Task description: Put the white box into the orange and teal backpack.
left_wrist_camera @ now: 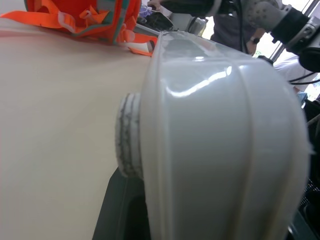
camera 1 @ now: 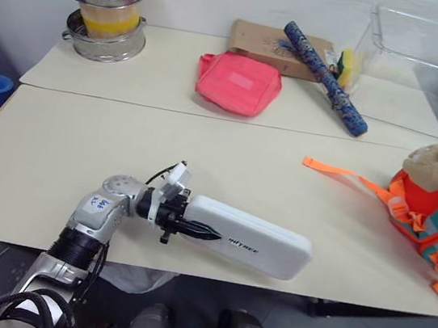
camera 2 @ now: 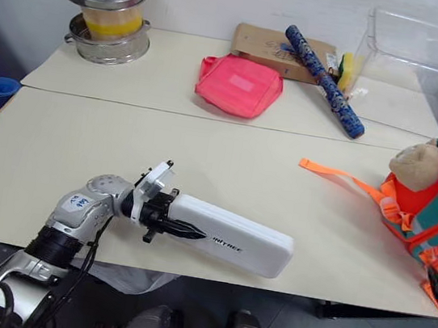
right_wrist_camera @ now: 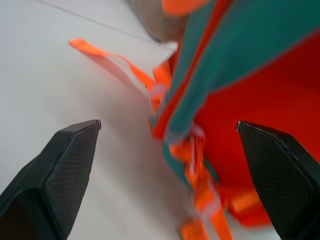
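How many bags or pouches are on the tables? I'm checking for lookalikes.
2: the orange and teal backpack at the near table's right edge, and a pink-red pouch on the far table. More may be hidden.

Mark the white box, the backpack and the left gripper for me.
white box (camera 1: 261, 242), left eye view, top face near the lettering.
orange and teal backpack (camera 2: 428, 211), right eye view, orange front.
left gripper (camera 1: 203, 231), left eye view, fingertips on the box.
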Robot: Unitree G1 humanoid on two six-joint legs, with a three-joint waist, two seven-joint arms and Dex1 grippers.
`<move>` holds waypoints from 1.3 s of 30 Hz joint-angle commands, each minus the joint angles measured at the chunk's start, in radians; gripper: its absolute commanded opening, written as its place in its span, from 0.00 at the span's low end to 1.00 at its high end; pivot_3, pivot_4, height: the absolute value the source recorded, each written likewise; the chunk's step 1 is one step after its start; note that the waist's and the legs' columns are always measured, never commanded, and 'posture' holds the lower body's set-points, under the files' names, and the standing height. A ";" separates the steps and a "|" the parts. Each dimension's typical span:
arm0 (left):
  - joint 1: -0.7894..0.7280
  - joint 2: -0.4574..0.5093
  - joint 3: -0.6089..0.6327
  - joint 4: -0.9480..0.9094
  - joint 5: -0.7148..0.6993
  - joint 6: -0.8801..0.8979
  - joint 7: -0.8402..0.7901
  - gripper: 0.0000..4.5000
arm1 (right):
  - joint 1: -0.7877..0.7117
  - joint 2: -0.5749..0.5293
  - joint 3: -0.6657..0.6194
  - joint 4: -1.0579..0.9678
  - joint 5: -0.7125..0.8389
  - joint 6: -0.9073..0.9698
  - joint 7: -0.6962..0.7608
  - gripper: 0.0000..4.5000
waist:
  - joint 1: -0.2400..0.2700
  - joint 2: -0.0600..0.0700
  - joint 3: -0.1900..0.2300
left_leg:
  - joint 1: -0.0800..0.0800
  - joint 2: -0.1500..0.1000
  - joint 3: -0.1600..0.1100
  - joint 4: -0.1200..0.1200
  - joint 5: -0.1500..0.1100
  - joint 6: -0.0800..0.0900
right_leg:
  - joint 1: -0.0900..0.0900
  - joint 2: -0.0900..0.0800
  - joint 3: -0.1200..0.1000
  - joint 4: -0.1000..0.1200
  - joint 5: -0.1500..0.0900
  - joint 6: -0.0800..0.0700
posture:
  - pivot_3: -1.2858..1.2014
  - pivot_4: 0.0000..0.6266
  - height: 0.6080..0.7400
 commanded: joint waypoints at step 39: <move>-0.011 0.155 0.405 -0.055 -0.213 0.177 0.152 0.26 | -0.272 -0.108 0.333 -0.378 0.400 0.406 -0.118 0.04 | 0.013 -0.002 0.000 | -0.003 -0.003 -0.005 0.008 -0.004 0.007 | 0.009 -0.008 -0.006 -0.011 0.004 0.008 | 0.52 0.24 1.00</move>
